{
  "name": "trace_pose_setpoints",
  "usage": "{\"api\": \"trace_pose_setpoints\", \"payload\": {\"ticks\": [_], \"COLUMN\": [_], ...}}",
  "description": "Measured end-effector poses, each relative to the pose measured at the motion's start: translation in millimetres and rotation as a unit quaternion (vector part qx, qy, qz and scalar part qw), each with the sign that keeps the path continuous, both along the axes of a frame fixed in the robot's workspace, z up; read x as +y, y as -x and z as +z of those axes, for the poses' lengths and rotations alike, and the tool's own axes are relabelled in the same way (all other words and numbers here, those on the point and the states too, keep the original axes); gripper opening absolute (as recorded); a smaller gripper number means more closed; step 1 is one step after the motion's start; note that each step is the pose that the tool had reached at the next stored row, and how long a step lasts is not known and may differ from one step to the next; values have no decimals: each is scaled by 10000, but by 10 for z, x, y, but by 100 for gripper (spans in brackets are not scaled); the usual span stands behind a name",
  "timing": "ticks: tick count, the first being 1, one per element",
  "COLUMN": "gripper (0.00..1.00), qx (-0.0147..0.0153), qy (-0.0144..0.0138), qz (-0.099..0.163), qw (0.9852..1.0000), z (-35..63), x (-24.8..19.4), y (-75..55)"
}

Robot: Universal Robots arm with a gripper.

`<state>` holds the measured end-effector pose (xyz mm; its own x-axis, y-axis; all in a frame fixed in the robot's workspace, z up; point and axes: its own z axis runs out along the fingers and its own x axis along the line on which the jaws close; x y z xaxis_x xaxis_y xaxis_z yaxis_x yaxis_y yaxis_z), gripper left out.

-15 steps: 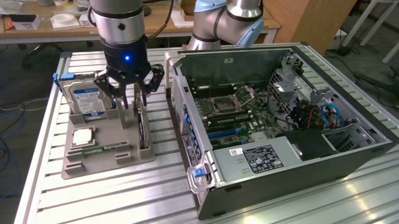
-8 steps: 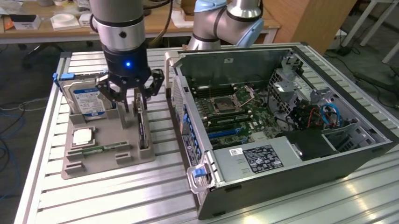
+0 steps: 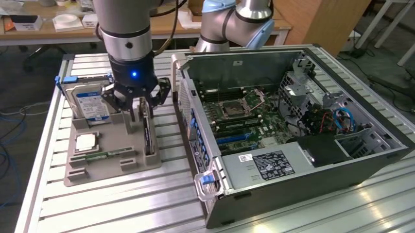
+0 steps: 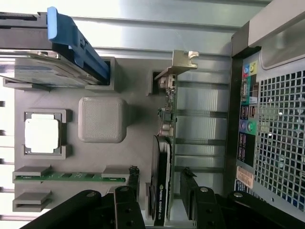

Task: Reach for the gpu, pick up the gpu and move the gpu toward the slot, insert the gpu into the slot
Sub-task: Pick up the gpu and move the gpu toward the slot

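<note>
The gpu (image 4: pixel 164 143) is a thin dark card standing on edge in the grey holder tray (image 4: pixel 138 86), its metal bracket (image 4: pixel 183 62) at the far end. In the exterior view the gpu (image 3: pixel 148 138) sits at the tray's side nearest the computer case. My gripper (image 3: pixel 139 108) hangs just above it, open. In the wrist view the gripper (image 4: pixel 161 183) straddles the card, one black fingertip (image 4: pixel 134 177) on each side with a gap to the card. The blue slot (image 3: pixel 232 139) lies on the motherboard inside the open case.
The tray (image 3: pixel 104 167) also holds a silver hard drive with blue rails (image 3: pixel 87 99), a processor chip (image 3: pixel 86 142) and a green memory stick (image 3: pixel 107 155). The open computer case (image 3: pixel 363 170) stands on the exterior view's right. A second arm (image 3: pixel 233 24) stands behind.
</note>
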<state>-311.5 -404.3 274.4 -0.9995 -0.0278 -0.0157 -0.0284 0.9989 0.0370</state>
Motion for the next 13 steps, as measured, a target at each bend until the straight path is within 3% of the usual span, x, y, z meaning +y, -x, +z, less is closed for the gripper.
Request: {"api": "trace_pose_setpoints", "payload": {"ticks": [13], "gripper": [47], "qx": [0], "qy": [0], "qz": [-268], "qw": [9996], "z": [-187], "x": [-18], "y": [1]}}
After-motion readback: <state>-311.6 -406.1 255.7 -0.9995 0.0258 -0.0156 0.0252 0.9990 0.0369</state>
